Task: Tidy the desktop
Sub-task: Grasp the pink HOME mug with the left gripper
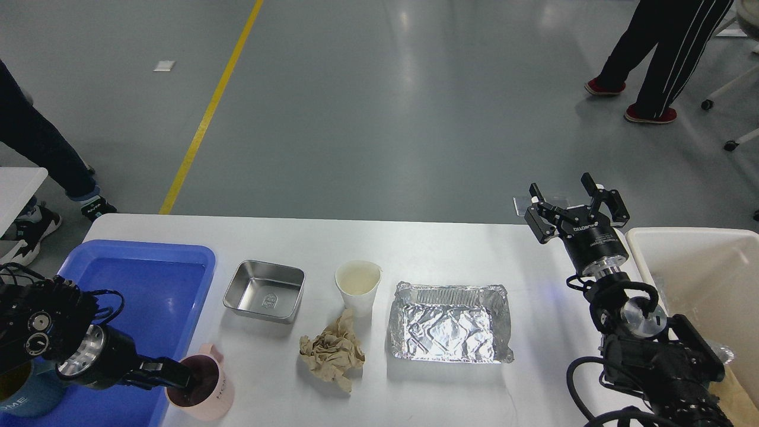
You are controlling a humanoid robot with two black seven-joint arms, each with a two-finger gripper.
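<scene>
The white desktop (450,243) holds a pink mug (209,392) at the front left, next to the blue tray (148,279). On it also stand a steel tray (264,291), a white paper cup (358,285), a crumpled brown paper (332,353) and a foil tray (449,323). My left gripper (181,379) is at the mug's left rim, with its tip reaching into the mug's mouth; its fingers cannot be told apart. My right gripper (576,198) is open and empty, raised above the desktop's far right edge.
A cream-white bin (699,279) stands at the right of the desktop. A dark blue mug (18,403) sits in the blue tray's front left corner. People stand on the floor beyond, at the left and the far right.
</scene>
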